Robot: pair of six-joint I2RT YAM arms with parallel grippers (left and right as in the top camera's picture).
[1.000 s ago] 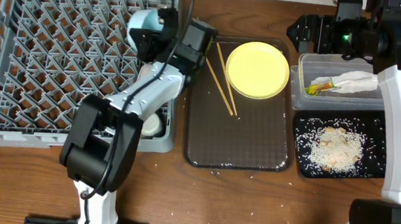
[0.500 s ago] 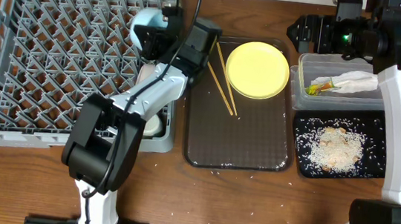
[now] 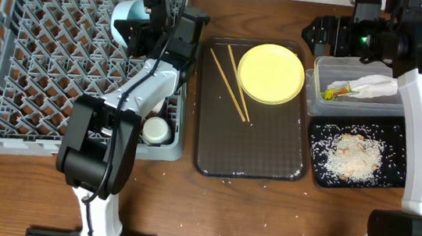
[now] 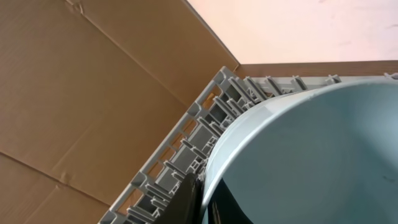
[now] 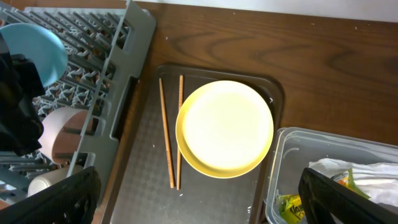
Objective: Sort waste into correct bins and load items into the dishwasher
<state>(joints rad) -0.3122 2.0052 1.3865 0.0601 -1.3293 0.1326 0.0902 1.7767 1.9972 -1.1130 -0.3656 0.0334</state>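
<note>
The left gripper [image 3: 147, 23] is clamped on the rim of the light blue bowl [image 3: 125, 16], which stands tilted on edge over the back right pegs of the dish rack [image 3: 36, 60]. The right gripper [image 3: 315, 36] is spread wide and empty, near the clear tub [image 3: 316, 91]. In the left wrist view, the light blue bowl [image 4: 311, 149] fills the lower right of the frame in front of the dish rack [image 4: 186, 146]. In the right wrist view, 2 chopsticks [image 5: 166, 130] lie just beside the yellow plate [image 5: 225, 127] on the brown tray [image 5: 211, 199].
</note>
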